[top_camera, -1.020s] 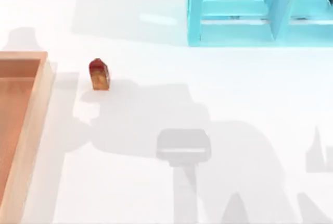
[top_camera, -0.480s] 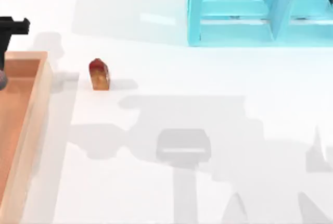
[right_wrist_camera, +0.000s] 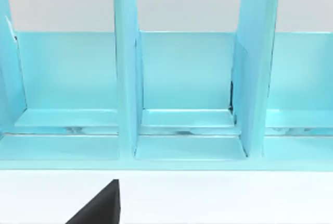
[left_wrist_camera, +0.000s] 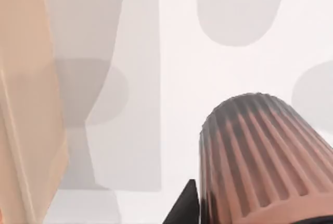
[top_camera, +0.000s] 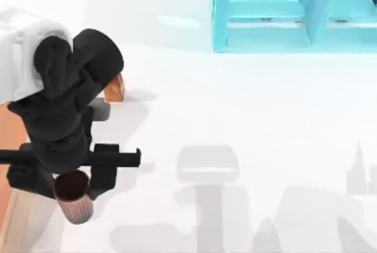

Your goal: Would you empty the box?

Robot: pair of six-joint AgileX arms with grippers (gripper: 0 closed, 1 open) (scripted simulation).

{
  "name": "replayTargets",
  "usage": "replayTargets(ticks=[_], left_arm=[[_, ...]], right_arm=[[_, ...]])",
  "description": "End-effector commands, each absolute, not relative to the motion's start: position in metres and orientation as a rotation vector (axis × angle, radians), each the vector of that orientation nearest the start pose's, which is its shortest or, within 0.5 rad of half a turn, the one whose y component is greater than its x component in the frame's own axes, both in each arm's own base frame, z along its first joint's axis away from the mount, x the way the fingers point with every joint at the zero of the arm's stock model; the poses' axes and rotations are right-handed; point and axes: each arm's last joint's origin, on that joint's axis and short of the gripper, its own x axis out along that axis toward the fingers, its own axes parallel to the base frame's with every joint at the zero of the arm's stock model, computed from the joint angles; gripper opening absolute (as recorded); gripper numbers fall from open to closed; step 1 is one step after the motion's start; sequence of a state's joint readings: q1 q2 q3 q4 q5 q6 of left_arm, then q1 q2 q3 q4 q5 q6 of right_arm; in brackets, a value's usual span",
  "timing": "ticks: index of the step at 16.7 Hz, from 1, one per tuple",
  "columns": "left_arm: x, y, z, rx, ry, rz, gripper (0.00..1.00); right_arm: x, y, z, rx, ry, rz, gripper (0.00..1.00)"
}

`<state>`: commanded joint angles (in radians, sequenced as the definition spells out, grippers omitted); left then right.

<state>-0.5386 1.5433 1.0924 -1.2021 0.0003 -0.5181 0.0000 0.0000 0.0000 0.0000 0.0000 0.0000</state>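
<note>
Over the table beside the box (top_camera: 12, 217), left gripper (top_camera: 73, 191) is carrying a clenched cup (top_camera: 73, 194); a small block (top_camera: 115, 88) is already lying outside.

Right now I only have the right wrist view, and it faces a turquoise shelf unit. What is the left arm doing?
Observer: In the top view the left gripper is shut on a ribbed brown cup.
Reviewer: Is that cup above the box?
Observer: No. It is past the rim of the box, over the white table. The left wrist view agrees.
Reviewer: Is anything else out on the table?
Observer: A small red-and-tan block stands on the table beside the box, partly hidden behind the left arm.
</note>
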Motion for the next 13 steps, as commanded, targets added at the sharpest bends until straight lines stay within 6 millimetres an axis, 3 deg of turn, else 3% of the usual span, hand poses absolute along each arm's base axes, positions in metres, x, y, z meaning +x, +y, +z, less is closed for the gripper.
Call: replayTargets(ticks=[4,10,13], left_arm=[[0.178,-0.145,0.201,0.025,1.581,-0.011,0.0],[0.175,-0.145,0.198,0.022,1.576,-0.012,0.0],[0.175,-0.146,0.183,0.021,1.574,-0.014,0.0]], right_arm=[[0.106,-0.001,0.16,0.0,0.0,0.0,1.0],[0.106,-0.001,0.16,0.0,0.0,0.0,1.0],[0.106,-0.001,0.16,0.0,0.0,0.0,1.0]])
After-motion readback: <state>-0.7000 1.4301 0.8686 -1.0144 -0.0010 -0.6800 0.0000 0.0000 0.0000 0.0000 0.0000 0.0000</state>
